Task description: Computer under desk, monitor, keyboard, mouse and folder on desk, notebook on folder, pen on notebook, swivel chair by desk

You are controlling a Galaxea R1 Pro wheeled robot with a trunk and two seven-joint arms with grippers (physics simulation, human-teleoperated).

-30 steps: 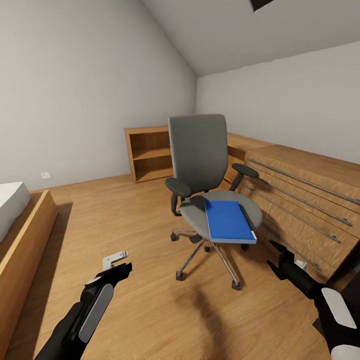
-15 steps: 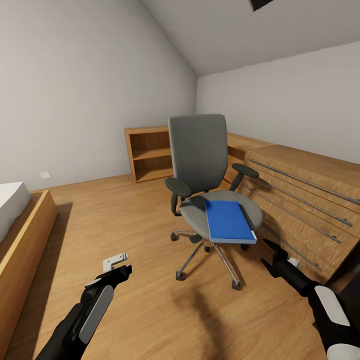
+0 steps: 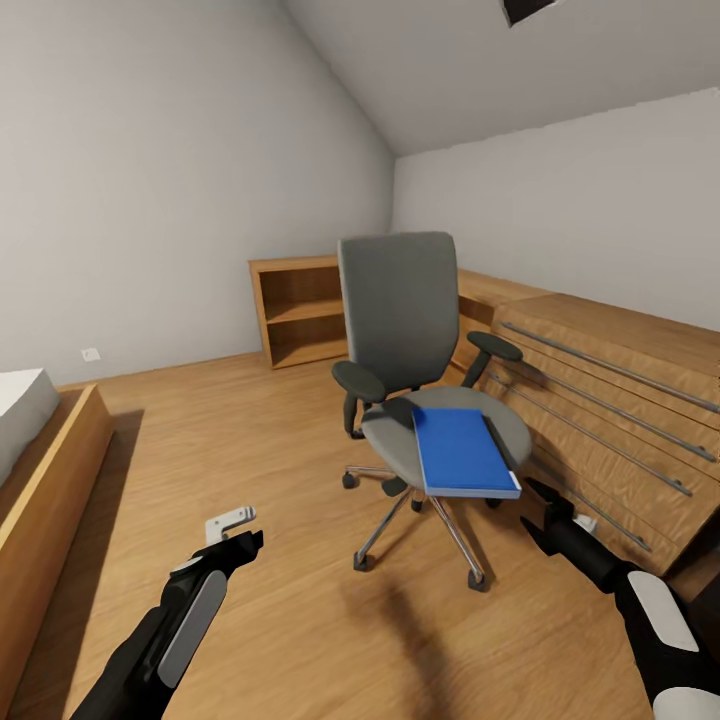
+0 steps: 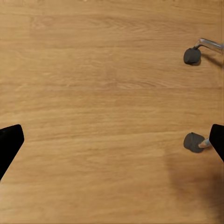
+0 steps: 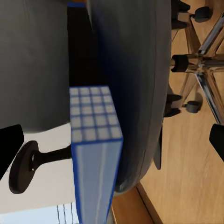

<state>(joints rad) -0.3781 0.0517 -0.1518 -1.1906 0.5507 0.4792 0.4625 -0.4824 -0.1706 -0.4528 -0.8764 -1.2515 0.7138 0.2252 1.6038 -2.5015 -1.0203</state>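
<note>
Folder retrieval in hand: right tool, jaws apart, faced the blue folder on the swivel chair; next, straddle its edge. Left tool apart, idle.

The blue folder covers the right front of the swivel chair's seat, and the seat hides the hub of the chrome star base. The light-wood drawer chest runs out of the head view at the right edge, its near end unseen. A wooden bed frame is cut off at the left edge. In the left wrist view only the tips of the left gripper's fingers enter at the edges. In the right wrist view the folder's near end is cut by the frame edge, and the right gripper's fingers show as dark corners.
</note>
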